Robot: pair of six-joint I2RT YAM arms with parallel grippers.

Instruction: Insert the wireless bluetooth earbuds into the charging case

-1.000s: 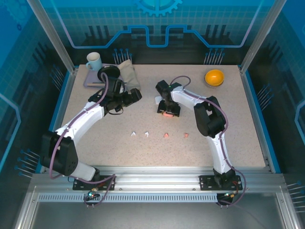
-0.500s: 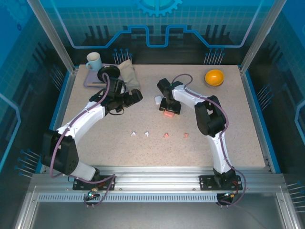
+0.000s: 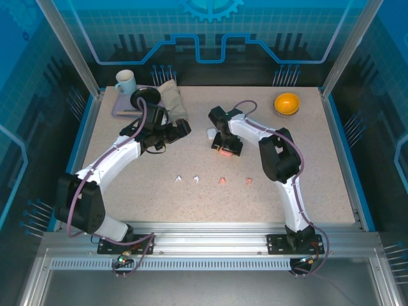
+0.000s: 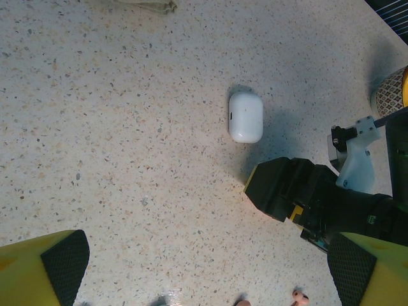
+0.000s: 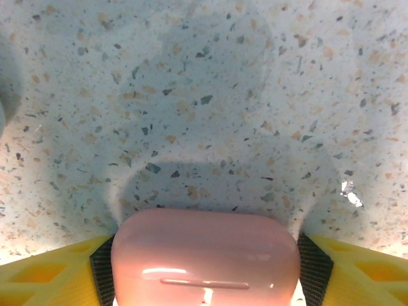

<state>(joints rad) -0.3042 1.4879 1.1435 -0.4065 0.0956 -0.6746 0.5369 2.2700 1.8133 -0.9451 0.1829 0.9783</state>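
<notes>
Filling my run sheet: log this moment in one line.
left gripper open; right gripper closing on glossy pink charging case; white oval case lying free

A speckled beige tabletop [image 3: 331,178] sits inside blue patterned walls [image 3: 268,25] and aluminium posts [image 3: 70,48].

Beige-grey table [image 3: 159,204], speckled with dark and tan flecks. Glossy salmon-pink case [image 5: 205,255]. Yellow fingers [image 5: 38,277], black textured pads [image 5: 102,268]. Plain white case [image 4: 245,116]. Two white earbuds [image 3: 180,179], two salmon-pink earbuds [image 3: 222,180]. Orange bowl [image 3: 287,102], pale mug [image 3: 125,81], white-and-black arms [image 3: 121,153] with purple cables.
</notes>
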